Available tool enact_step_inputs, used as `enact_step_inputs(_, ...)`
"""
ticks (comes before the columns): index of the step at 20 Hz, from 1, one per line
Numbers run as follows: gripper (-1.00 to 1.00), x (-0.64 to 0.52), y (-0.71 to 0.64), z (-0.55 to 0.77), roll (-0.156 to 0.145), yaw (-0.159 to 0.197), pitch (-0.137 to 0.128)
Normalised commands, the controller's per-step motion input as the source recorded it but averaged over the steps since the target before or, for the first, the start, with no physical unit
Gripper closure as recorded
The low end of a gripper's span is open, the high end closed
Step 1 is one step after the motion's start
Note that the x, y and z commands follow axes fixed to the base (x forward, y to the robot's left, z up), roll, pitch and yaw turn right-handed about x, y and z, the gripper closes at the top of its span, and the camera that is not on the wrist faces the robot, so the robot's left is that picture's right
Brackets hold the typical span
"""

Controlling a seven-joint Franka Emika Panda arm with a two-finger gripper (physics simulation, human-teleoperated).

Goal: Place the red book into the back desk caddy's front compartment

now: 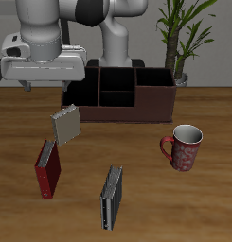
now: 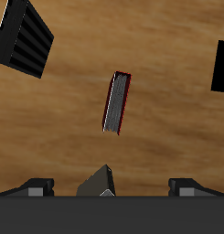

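Reaching is your step: your claw [image 2: 106,187] hangs spread wide and empty above the red book [image 1: 48,170] standing on the worktop [image 1: 184,208] near its front edge, so descend over its spine next.

Matt wood-grain table [image 1: 174,203] (smooth), glossy red book [image 1: 47,170], patterned mug [image 1: 185,147].

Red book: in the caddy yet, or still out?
Out. The red book stands on the table near the front edge, apart from the back desk caddy.
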Motion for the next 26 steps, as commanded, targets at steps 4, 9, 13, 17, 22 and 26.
enact_step_inputs(4,-1.00,0.21,-0.18,0.08,0.000,0.022,-0.044)
enact_step_inputs(9,-1.00,0.17,-0.06,0.03,0.012,0.004,-0.031)
enact_step_inputs(13,-1.00,0.18,-0.12,-0.03,-0.001,0.003,-0.049)
enact_step_inputs(17,-1.00,0.15,-0.20,-0.03,-0.011,-0.019,-0.059)
enact_step_inputs(22,-1.00,0.15,-0.02,-0.18,0.002,-0.028,-0.044)
enact_step_inputs(26,-1.00,0.12,0.08,-0.30,0.020,-0.023,-0.019)
